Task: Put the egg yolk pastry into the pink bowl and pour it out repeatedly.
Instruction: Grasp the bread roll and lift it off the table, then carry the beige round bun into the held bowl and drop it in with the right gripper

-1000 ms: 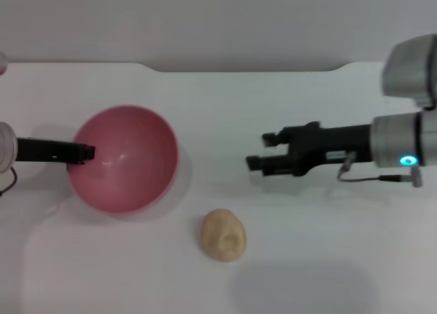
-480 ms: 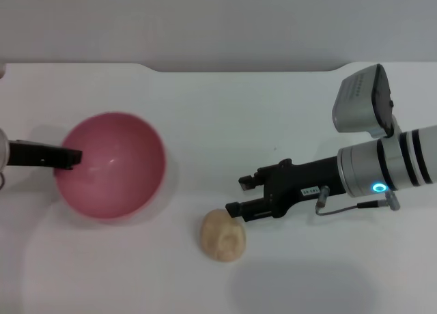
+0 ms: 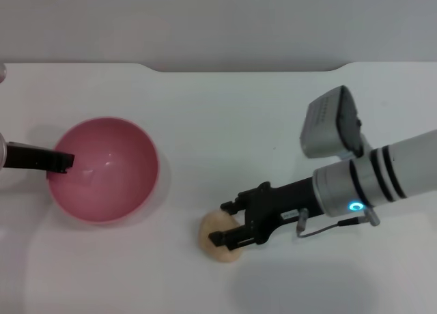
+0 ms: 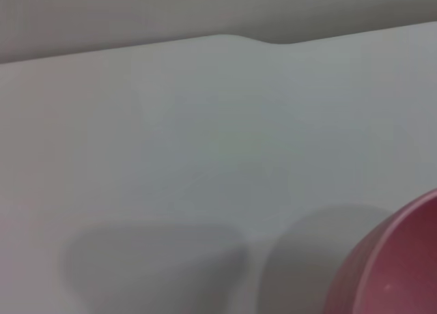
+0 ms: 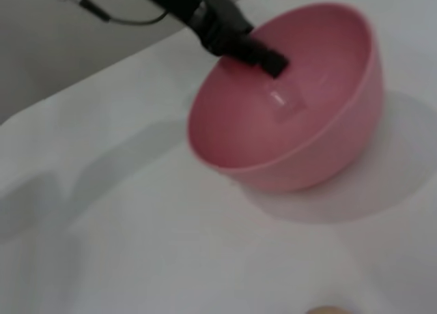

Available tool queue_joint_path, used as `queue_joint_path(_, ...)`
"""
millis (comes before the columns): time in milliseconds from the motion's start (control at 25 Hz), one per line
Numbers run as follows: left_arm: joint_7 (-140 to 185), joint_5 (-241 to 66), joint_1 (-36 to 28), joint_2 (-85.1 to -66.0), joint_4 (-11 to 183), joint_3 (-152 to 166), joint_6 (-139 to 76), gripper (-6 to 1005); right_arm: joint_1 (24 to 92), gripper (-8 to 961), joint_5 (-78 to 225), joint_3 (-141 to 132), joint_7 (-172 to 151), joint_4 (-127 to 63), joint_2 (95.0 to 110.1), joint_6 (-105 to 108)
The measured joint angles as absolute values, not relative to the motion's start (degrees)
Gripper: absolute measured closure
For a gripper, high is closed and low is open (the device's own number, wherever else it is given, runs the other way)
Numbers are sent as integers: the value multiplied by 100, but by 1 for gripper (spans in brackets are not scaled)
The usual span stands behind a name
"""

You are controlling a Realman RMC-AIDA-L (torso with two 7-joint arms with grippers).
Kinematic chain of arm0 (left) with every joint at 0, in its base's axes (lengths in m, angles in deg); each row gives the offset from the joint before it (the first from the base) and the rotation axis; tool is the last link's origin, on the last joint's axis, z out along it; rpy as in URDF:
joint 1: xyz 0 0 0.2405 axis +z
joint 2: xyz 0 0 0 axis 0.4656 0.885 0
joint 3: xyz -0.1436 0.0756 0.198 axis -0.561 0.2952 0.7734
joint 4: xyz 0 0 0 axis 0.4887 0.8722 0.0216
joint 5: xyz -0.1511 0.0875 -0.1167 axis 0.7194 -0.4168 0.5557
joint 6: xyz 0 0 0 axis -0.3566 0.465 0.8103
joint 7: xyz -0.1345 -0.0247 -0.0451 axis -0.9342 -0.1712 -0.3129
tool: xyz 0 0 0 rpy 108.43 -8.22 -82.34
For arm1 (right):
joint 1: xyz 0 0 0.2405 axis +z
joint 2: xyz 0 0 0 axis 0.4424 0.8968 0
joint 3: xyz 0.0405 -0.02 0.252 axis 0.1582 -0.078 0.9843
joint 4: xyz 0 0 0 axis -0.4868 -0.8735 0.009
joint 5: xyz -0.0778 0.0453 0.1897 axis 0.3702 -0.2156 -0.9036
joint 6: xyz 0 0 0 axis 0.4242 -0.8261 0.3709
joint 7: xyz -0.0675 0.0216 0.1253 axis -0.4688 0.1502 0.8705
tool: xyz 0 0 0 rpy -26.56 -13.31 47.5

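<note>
The pink bowl [image 3: 102,169] stands at the left of the white table [image 3: 225,116]. My left gripper [image 3: 63,162] is shut on its left rim, one black finger reaching inside. The bowl is empty. The tan egg yolk pastry [image 3: 207,226] lies on the table in front, to the right of the bowl. My right gripper [image 3: 224,222] is open, low over the pastry with one finger over its middle and the other at its back edge. The right wrist view shows the bowl [image 5: 300,136], the left gripper's finger [image 5: 268,56] on its rim, and a sliver of the pastry [image 5: 328,310]. The left wrist view shows the bowl's outer wall [image 4: 396,266].
The table's far edge [image 3: 246,67] meets a grey wall. The right arm [image 3: 369,177] stretches in from the right, low over the table.
My right gripper has come forward and down from mid-table to the pastry, and is now above it. My left gripper has drawn the bowl a little to the left.
</note>
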State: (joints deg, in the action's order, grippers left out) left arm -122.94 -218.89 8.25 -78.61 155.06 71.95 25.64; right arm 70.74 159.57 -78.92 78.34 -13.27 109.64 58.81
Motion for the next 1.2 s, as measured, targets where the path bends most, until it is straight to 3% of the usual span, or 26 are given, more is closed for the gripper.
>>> queue_joint_path(480, -12308, -21868, 774, -7861, 15656, 7191, 2675, 1000, 6814, 381, 15145, -9230, 8226, -789, 10933, 4934)
queue_joint_path(680, -12374, -21869, 649, -7861, 15707, 7190, 2878, 1000, 6369, 468, 14895, -9039, 8179, -164, 10848, 5023)
queue_joint_path(920, -12548, -21869, 274, -7860, 15594, 7517, 3151, 999, 5787, 545, 14948, -7693, 7854, 956, 10720, 6055)
queue_joint_path(1200, -13173, -21854, -583, -7886, 15101, 8491, 3170, 999, 5673, 598, 15938, -7016, 7887, 2409, 10788, 7311)
